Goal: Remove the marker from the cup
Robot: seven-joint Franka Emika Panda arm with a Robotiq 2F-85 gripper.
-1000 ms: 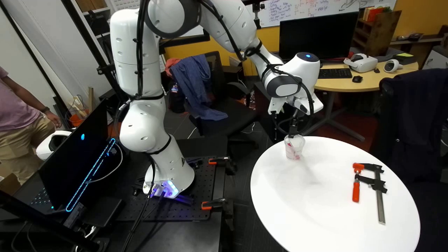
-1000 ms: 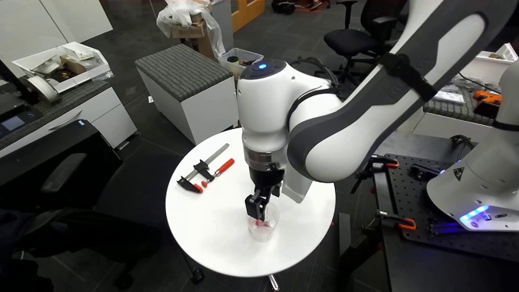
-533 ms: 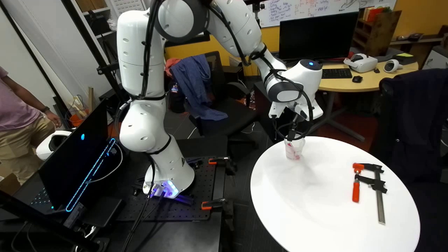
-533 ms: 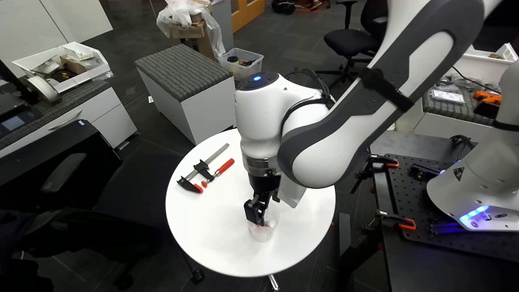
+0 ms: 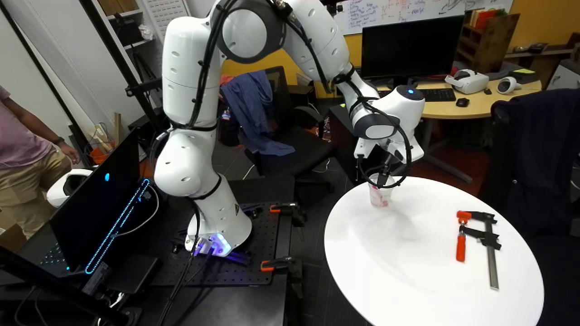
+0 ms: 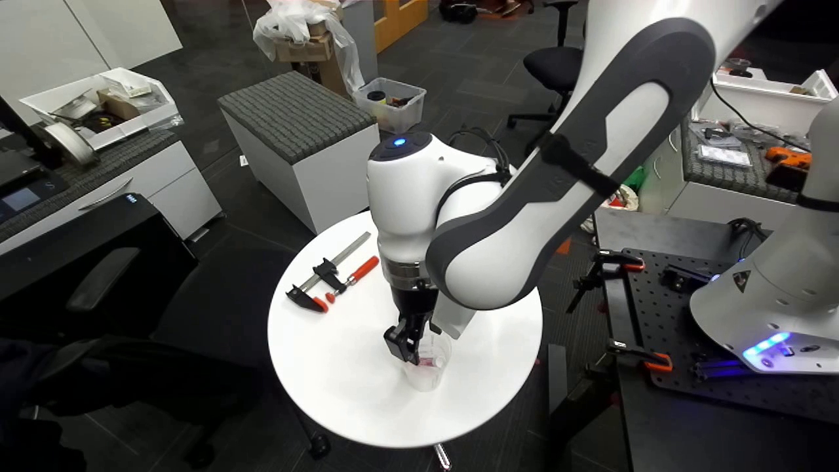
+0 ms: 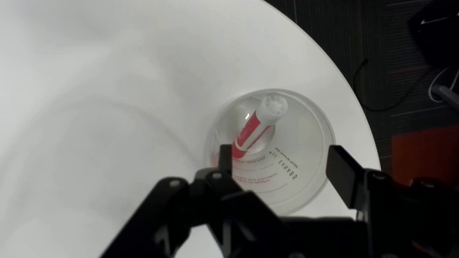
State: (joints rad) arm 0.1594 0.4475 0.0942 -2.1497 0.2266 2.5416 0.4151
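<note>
Marker (image 7: 252, 129) inside the cup (image 7: 301, 123), tilted: white end up near the rim, red label along the body, red lower end. Cup upright on the round white bench (image 5: 421, 253), near its edge. Gripper (image 7: 281, 165) at the cup, jaws standing wide apart, with hold of nothing. In the wrist view one fingertip overlaps the cup's opening just beside the marker's red end; the other comes at the opposite rim. Whether either dips below the rim, cannot tell.

View comparison: wrist view looks down into the cup and gives the marker's slant. In both exterior views it comes mainly as pink-red patches through the translucent wall. Bar clamp (image 5: 490, 240), red-handled, lies on the bench well apart from the cup; exterior views only. In an exterior view, a person (image 5: 27, 140) and a dark monitor (image 5: 412, 50); in an exterior view, an orange tool (image 6: 786, 157) and a clear bin (image 6: 398, 118).

Writing: cup carries dark lettering plus red lines and text, reversed in the wrist view, not read with confidence. Marker label too small to read. Whiteboard (image 5: 408, 13) handwriting, several colours, illegible.
</note>
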